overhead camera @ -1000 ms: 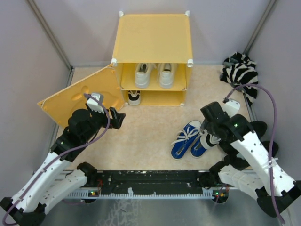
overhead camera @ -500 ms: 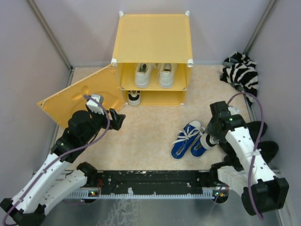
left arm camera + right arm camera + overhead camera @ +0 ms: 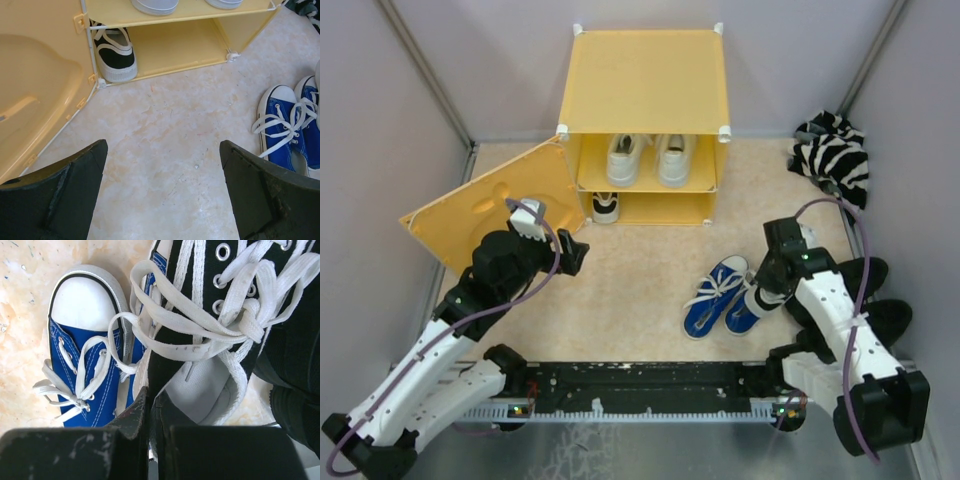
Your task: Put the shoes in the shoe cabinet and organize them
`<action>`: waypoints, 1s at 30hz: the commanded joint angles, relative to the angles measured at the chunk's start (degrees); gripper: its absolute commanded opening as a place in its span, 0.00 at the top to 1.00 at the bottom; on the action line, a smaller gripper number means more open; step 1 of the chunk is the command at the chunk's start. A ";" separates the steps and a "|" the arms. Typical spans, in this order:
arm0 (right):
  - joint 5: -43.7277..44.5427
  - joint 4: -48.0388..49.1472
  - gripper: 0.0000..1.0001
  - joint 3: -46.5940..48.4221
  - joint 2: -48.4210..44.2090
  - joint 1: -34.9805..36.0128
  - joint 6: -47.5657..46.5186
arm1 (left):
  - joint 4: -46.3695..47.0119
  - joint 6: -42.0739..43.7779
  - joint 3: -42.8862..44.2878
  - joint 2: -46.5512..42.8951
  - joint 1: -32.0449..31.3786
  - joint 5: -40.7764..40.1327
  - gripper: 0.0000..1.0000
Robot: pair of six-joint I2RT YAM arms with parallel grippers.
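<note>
While abreast, blue shoes [image 3: 712, 297] toe-first cabinetward

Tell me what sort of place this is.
Probably a robot lab test cell: plain grey walls box in a small floor, left arm and right arm are bolted at its near edge, and a yellow shoe cabinet and blue sneakers sit inside.

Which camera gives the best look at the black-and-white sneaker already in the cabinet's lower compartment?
Left wrist: the stored sneaker shows almost whole, at the left of the shoe cabinet's lower compartment. Top external catches only its end. Right wrist misses it, showing the other black-and-white sneaker in the right fingers.
</note>
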 commanded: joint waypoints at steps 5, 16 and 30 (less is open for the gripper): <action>7.34 -7.85 1.00 12.22 -5.32 5.48 -3.06 | 0.74 0.35 1.18 -0.16 -0.11 -0.49 0.01; 24.20 -12.72 1.00 24.41 8.81 48.81 20.27 | -0.78 0.51 3.35 -0.70 -0.08 -2.43 0.01; 16.63 32.72 1.00 15.17 28.28 58.89 6.89 | -3.00 -0.02 4.16 -1.64 -0.08 -2.83 0.01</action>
